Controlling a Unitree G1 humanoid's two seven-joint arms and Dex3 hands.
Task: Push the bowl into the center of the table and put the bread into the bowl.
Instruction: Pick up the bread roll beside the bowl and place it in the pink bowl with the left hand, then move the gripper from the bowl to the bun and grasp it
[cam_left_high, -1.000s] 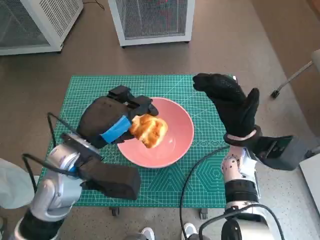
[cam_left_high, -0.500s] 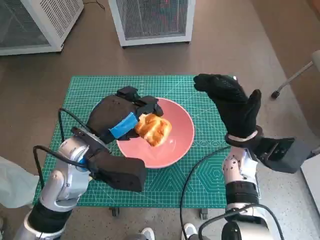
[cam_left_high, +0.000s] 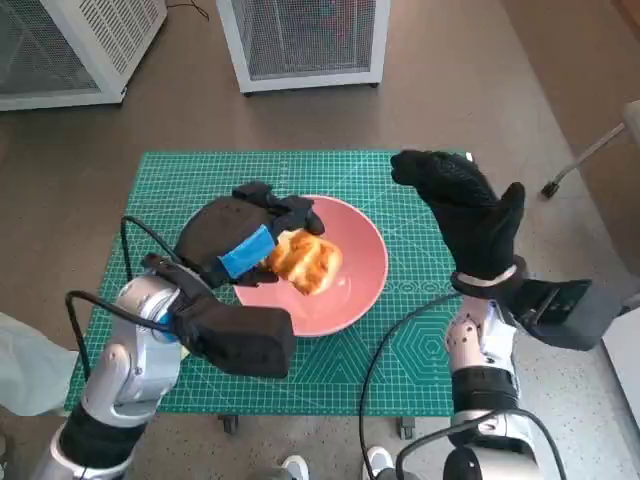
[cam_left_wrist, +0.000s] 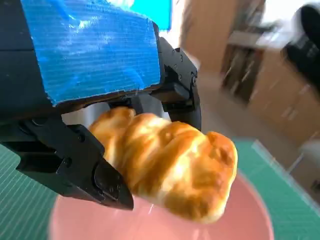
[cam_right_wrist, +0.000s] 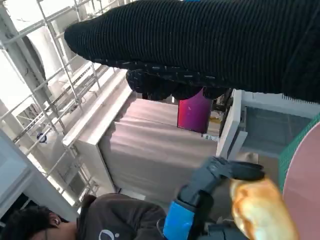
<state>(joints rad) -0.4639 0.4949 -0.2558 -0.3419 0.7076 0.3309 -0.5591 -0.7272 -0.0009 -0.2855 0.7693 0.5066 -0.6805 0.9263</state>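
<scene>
while left hand (cam_left_high: 240, 240) pinches bread (cam_left_high: 304, 259) in fingers (cam_left_wrist: 100, 175) above pink bowl (cam_left_high: 362, 270), bowl sits near middle of desk (cam_left_high: 170, 180). lower bread closer to bowl bottom, then part fingers gently so it won't bounce out. right hand (cam_left_high: 465, 215) raised beside bowl, fingers spread, holding nothing.

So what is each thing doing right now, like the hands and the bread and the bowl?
Golden bread roll: held above the bowl, not yet set down.
Pink round bowl: upright on the mat, nothing lying in it.
Blue-taped left hand: gripping the bread.
Black-gloved right hand: raised, fingers apart, holding nothing.
Green cutting mat: flat under the bowl.
</scene>
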